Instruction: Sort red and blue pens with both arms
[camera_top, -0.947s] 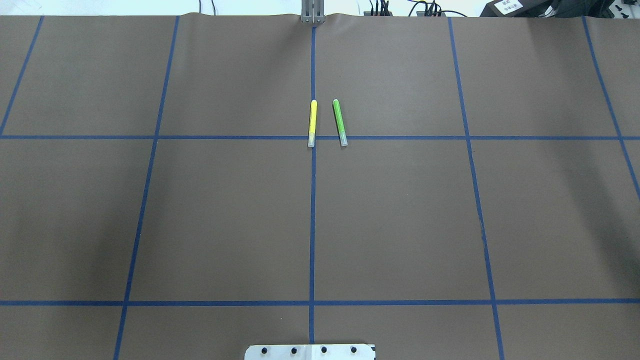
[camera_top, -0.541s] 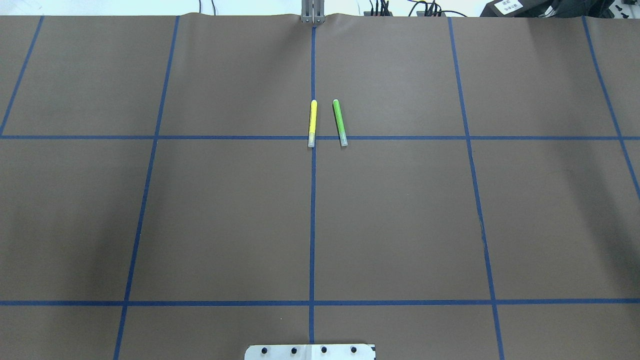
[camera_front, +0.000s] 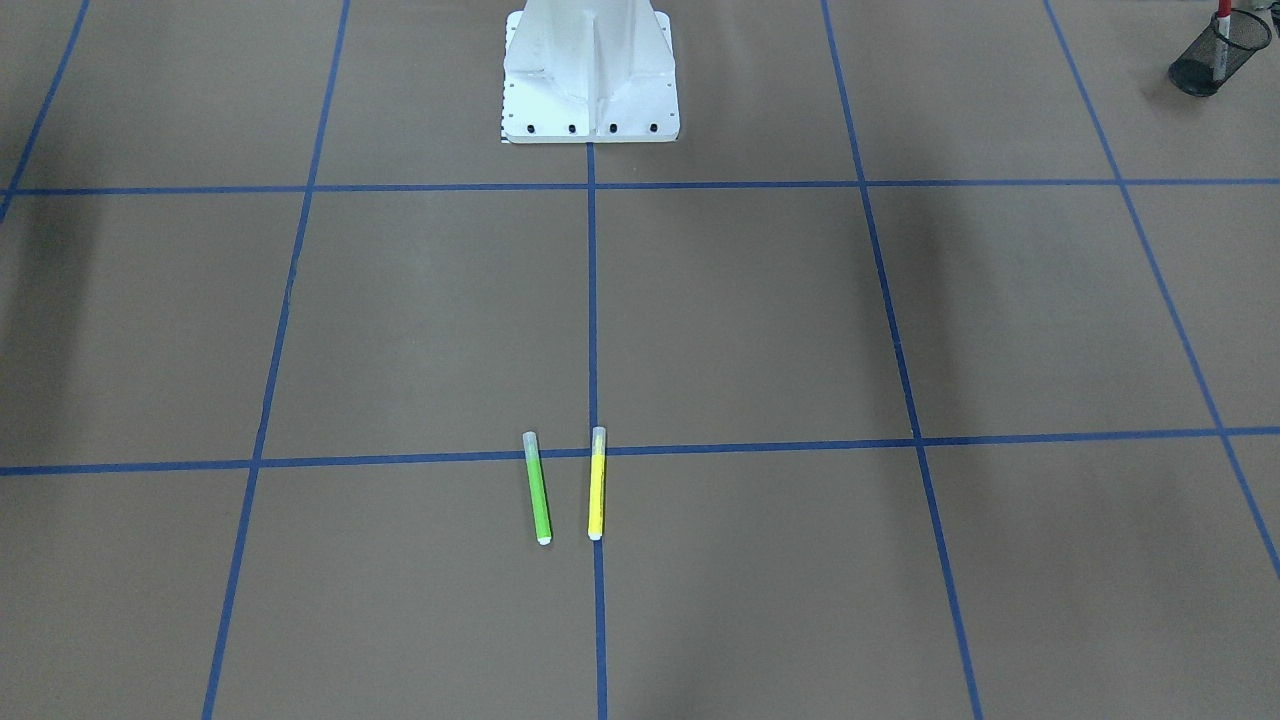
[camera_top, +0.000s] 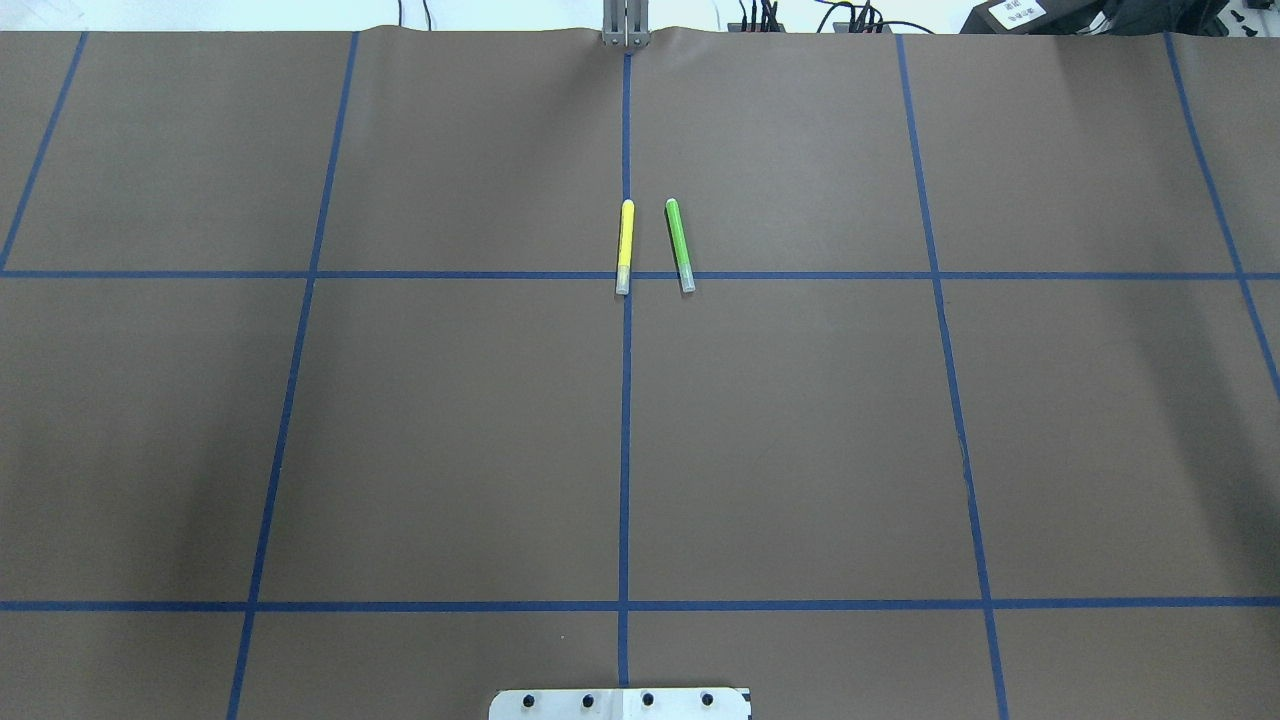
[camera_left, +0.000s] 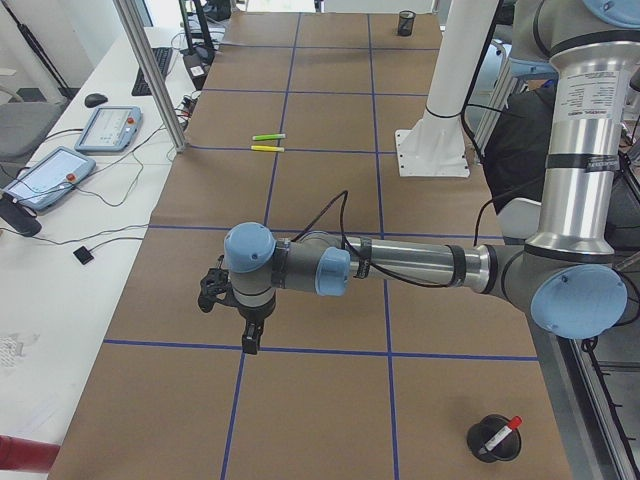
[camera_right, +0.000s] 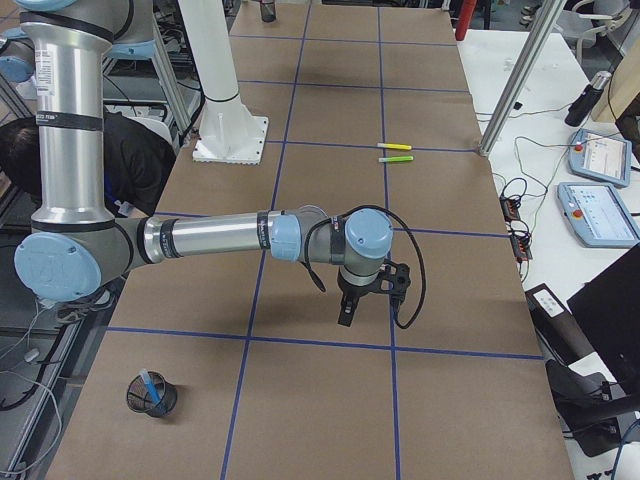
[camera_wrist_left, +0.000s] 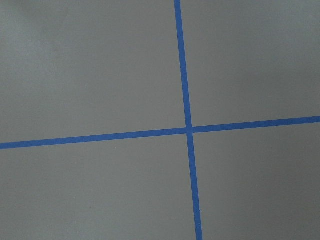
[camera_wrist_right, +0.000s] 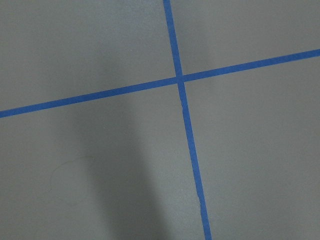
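**Both pens stand in cups at the ends; pincers seen only from the sides**

The overhead view shows the brown paper-covered surface (camera_top: 800, 450) crossed by blue tape lines (camera_top: 624, 450). A slim yellow marker (camera_top: 625, 245) and a slim green marker (camera_top: 680, 245) lie side by side, apart, just above the frame's centre. The yellow one rests on the middle tape line.

The front-facing view adds the white metal pedestal (camera_front: 590, 70) at top centre. In its upper right corner is a black mesh cup (camera_front: 1205, 65) with the red-capped white-barrelled pen (camera_front: 1221, 22) standing in it.

The exterior left view shows that cup at lower right, the pen leaning inside. It also shows the grey tubular left arm (camera_left: 420, 265) stretched low across mid-frame. The black left pincer (camera_left: 250, 342) points down over a tape line at centre left.

Only the exterior right view shows the bright blue pen (camera_right: 147, 382), standing in a second black mesh cup (camera_right: 160, 400) at lower left. Here the grey right arm (camera_right: 210, 237) reaches across mid-frame, and the black right pincer (camera_right: 347, 315) points down near the surface.

From these side views I cannot tell whether either pincer's fingers are spread or pressed together. Each wrist view shows only brown paper and one crossing of tape lines.
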